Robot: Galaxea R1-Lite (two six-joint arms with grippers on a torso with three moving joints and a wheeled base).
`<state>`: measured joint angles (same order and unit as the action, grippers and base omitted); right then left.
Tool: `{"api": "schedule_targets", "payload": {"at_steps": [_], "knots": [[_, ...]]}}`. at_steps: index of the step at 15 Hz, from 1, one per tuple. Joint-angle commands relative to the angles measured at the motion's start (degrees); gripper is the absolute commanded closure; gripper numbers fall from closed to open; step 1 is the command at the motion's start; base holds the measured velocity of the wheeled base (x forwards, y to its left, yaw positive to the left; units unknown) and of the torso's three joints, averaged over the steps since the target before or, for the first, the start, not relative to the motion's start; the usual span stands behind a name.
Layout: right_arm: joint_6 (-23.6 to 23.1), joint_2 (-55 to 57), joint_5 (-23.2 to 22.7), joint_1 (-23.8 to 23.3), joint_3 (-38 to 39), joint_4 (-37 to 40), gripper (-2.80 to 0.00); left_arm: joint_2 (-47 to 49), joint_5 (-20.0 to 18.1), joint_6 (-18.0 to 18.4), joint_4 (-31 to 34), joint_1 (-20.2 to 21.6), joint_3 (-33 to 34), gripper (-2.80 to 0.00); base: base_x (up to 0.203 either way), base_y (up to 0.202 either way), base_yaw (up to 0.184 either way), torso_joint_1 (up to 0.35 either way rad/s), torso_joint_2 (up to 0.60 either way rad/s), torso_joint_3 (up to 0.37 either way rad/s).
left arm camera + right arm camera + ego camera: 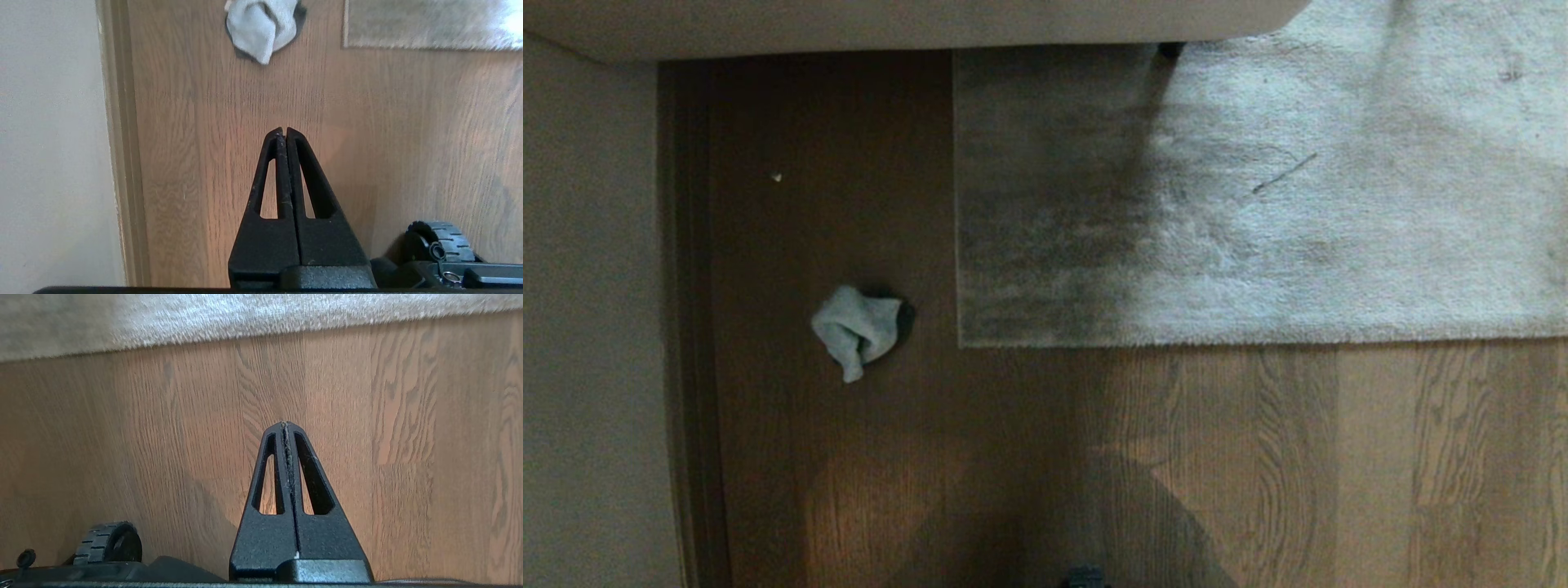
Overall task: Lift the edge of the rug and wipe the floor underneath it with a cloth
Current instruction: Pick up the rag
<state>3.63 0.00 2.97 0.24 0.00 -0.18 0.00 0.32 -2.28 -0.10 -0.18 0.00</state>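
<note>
Nearest, the left tool (286,132) and right tool (284,424) hang over the bare floor (1258,457), each pressed together and holding nothing. Farther on, the crumpled cloth (856,328) lies left of centre in the head view, beside the rug (1258,204) spreading flat to the upper right.
</note>
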Motion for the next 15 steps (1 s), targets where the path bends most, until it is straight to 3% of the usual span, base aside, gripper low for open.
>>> {"api": "schedule_targets", "payload": {"at_steps": [1,15], "knots": [[-0.02,0.0,0.01,0.02,0.0,0.01,0.0,0.0,0.04,-0.01,0.01,0.01,0.0,0.0,0.0,0.0,0.0,0.001,0.0,-0.199],[0.06,0.0,0.01,0.02,0.0,0.01,0.0,0.0,0.04,-0.27,0.01,0.01,0.0,0.0,0.0,0.0,0.0,0.002,0.0,-0.194]]}}
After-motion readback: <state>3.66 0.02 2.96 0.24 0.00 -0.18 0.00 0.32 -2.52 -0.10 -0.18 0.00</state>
